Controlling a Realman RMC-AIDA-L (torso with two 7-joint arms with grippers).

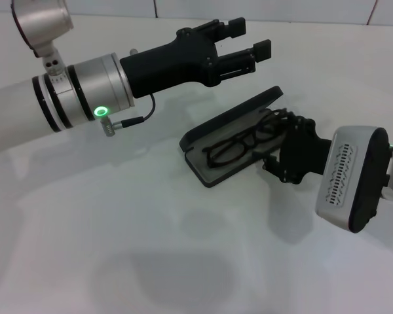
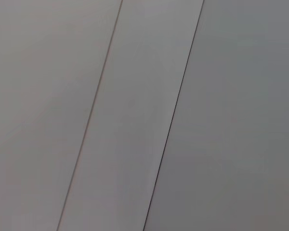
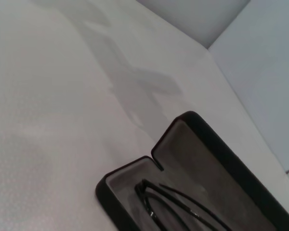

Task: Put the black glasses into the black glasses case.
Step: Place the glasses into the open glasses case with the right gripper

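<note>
The black glasses (image 1: 239,145) lie inside the open black glasses case (image 1: 209,171), light, thin-framed and likely fragile; hold them at the bridge. The right gripper (image 1: 285,147) sits at their right end, its grip indiscernible. The left gripper (image 1: 249,40) hovers beyond, fingers apart.

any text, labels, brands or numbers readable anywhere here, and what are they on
None readable.
Black glasses case: open, only the lining shows; no lettering seen.
Black glasses: no marking seen.
Left gripper: no label, only a green light on the left arm's wrist ring.
Right gripper: no text.
</note>
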